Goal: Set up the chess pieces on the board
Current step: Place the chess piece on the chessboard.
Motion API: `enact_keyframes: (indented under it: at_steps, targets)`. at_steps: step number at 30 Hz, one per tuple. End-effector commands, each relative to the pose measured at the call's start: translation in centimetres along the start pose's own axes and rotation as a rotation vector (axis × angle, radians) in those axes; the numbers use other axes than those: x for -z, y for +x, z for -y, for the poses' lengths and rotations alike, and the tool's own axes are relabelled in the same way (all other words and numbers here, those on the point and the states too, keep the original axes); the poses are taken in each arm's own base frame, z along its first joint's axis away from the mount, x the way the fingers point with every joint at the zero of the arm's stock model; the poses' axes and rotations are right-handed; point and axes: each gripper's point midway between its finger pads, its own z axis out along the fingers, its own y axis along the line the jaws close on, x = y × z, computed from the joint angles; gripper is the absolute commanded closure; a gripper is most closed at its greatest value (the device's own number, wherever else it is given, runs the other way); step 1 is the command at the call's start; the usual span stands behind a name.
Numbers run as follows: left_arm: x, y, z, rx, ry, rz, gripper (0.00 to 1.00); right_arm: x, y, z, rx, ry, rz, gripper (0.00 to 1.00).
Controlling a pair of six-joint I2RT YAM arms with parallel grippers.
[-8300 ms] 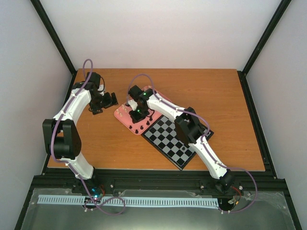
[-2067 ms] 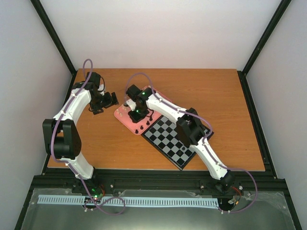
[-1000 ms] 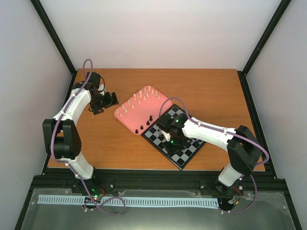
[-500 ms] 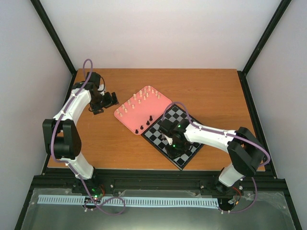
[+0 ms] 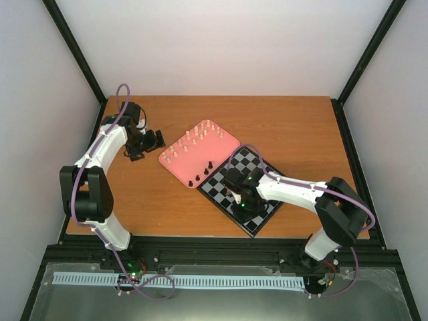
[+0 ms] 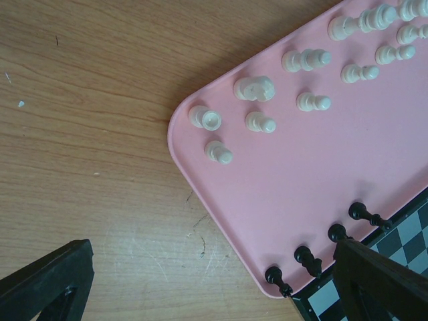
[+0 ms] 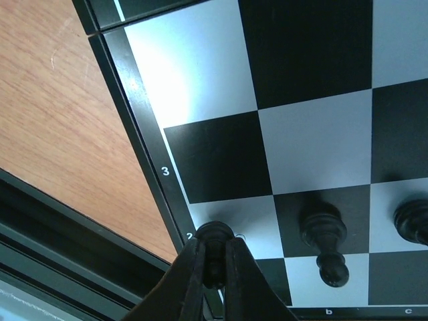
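The board [image 5: 249, 160] lies right of centre, with its squares and left rim [image 7: 144, 127] filling the right wrist view. My right gripper [image 7: 215, 251] [image 5: 239, 195] is shut on a black chess piece [image 7: 215, 235], held low over the pale square by the rim's "2". Two black pieces [image 7: 324, 244] [image 7: 414, 224] stand on squares just to its right. Several cream pieces [image 6: 257, 122] and several black pieces [image 6: 306, 257] stand on the pink tray [image 6: 321, 174]. My left gripper [image 6: 214, 247] [image 5: 155, 139] hangs open and empty over the table beside the tray's corner.
The pink tray [image 5: 200, 157] touches the board's far-left side. Bare wooden table [image 5: 147, 194] lies left of both, and the table's near edge with the black frame rail [image 7: 60, 227] runs close to the board's corner.
My right arm left the pink tray with a black piece and swung to the board's near-left part. In the last half second it barely shifted. The left arm has stayed still.
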Motion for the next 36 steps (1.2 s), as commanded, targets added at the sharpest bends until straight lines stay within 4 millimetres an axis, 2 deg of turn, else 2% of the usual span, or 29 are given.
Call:
enact_keyframes:
  at_steps: [1,7,11,15,20,24,26,29,33,36]
  targets:
    - [1.0,-0.5,0.8,-0.004,0.023,0.035,0.0,-0.7,0.2,-0.1,-0.009,0.006,-0.014,0.91]
    - [1.0,-0.4,0.7,-0.006,0.022,0.037,0.0,-0.9,0.6,0.2,-0.014,0.016,-0.026,0.9]
    - [1.1,-0.4,0.8,-0.007,0.022,0.038,0.0,-0.8,0.3,0.1,-0.006,0.012,-0.017,0.8]
    - [1.2,-0.4,0.8,-0.006,0.022,0.038,0.0,0.1,0.1,-0.4,0.0,-0.008,0.005,0.74]
    - [1.3,-0.5,0.9,-0.005,0.029,0.04,0.0,2.5,-0.2,-1.1,0.019,-0.031,0.029,0.69]
    - [1.3,-0.4,0.9,-0.005,0.032,0.04,0.0,6.3,-1.1,-2.8,0.052,-0.093,0.083,0.61]
    - [1.2,-0.4,0.9,-0.005,0.034,0.04,0.0,8.1,-2.1,-3.4,0.071,-0.104,0.124,0.58]
    - [1.3,-0.4,1.0,-0.005,0.036,0.042,0.0,9.9,-4.9,-3.5,0.078,-0.065,0.189,0.54]
    - [1.4,-0.6,1.1,-0.006,0.039,0.045,0.0,9.9,-10.1,-3.0,0.073,-0.027,0.238,0.54]
    - [1.4,-0.6,1.1,-0.006,0.041,0.043,0.0,9.8,-15.1,-2.5,0.065,-0.014,0.297,0.54]
